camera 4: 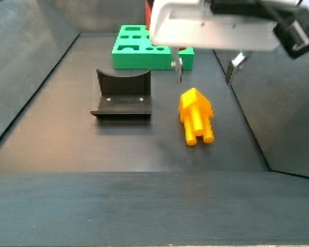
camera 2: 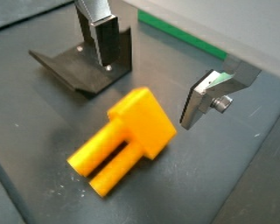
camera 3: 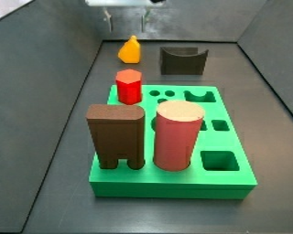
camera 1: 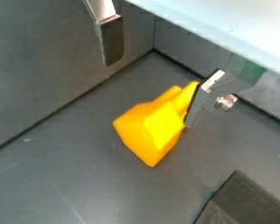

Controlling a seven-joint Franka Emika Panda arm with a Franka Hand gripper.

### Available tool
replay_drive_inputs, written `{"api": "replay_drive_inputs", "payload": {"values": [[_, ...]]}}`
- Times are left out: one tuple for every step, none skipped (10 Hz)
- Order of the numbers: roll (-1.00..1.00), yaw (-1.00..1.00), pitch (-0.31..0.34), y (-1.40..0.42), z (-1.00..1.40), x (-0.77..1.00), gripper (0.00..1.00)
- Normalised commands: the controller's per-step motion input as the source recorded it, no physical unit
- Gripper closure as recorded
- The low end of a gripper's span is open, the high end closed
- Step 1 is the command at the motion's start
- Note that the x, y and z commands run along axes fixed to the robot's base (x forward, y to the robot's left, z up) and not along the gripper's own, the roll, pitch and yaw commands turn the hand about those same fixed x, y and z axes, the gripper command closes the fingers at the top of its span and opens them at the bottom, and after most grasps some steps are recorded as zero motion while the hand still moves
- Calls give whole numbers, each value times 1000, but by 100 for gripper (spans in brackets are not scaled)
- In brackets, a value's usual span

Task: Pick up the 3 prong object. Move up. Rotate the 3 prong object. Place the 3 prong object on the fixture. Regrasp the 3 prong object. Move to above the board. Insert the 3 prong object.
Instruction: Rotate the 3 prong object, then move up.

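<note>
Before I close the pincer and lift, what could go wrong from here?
The pincer is open above the 3 prong object, which lies flat on the floor; one finger sits near its edge, so closing could nudge it rather than grip it squarely. The fixture is beside the object, so a sideways correction lower down might bump it.

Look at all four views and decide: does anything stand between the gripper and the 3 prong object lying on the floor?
Nothing visible does. The gripper hangs open above the 3 prong object, one finger to each side, with only air between them. The fixture stands apart beside it, and the board lies farther off.
</note>
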Motion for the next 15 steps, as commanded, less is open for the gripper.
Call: {"api": "replay_drive_inputs", "payload": {"values": [[7, -28, -28, 4, -1000, 16, 0], [8, -21, -31, 6, -1000, 23, 0], [7, -17, -28, 8, -1000, 28, 0], [7, -13, -25, 11, -1000, 37, 0], [7, -10, -25, 14, -990, 46, 0], [8, -9, -26, 13, -812, 42, 0], [8, -7, -27, 13, -682, 39, 0], [10, -6, -35, 12, -507, 36, 0], [11, -6, -37, 12, -382, 35, 0], [11, -6, -37, 12, -258, 35, 0], [0, 0, 0, 0, 0, 0, 100], [0, 0, 0, 0, 833, 0, 100], [-3, 0, 12, -3, 808, -16, 100], [-7, 0, 28, -6, 709, -26, 100], [-9, -1, 40, -3, 541, -14, 100]]}}
